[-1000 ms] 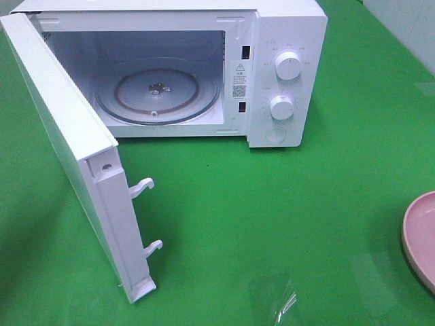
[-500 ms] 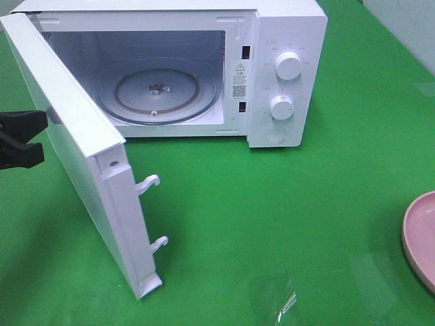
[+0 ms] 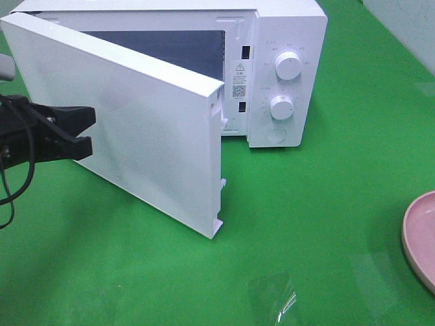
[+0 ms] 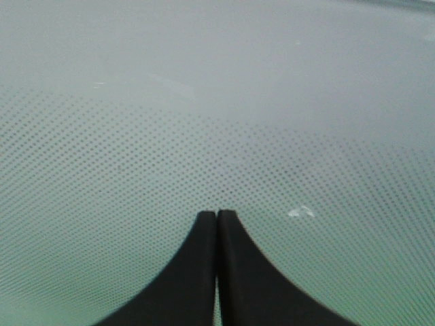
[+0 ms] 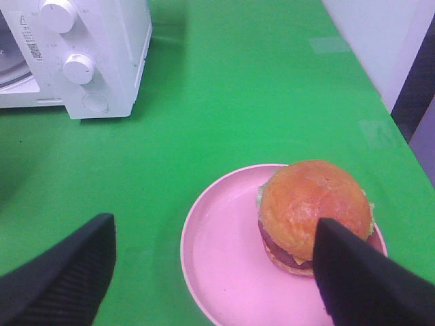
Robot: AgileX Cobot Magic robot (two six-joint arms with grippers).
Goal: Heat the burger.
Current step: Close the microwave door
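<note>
Exterior high view: left gripper [image 3: 85,130], jaws pressed together, against half-shut microwave door [image 3: 156,142]. Right gripper [image 5: 214,272] spread wide above burger [image 5: 314,214], upright on plate [image 5: 217,251], well right of microwave [image 3: 285,61]; green table [image 3: 326,204] bare between.

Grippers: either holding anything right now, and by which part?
Nothing held. Left gripper is shut, tips against the white microwave door. Right gripper is open above the golden-bun burger.

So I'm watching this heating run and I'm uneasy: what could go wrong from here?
The left gripper, shut, is pressing the microwave door toward closed while the burger sits outside on the pink plate; the oven may end up shut with nothing inside. The right gripper hangs open and holds nothing.
</note>
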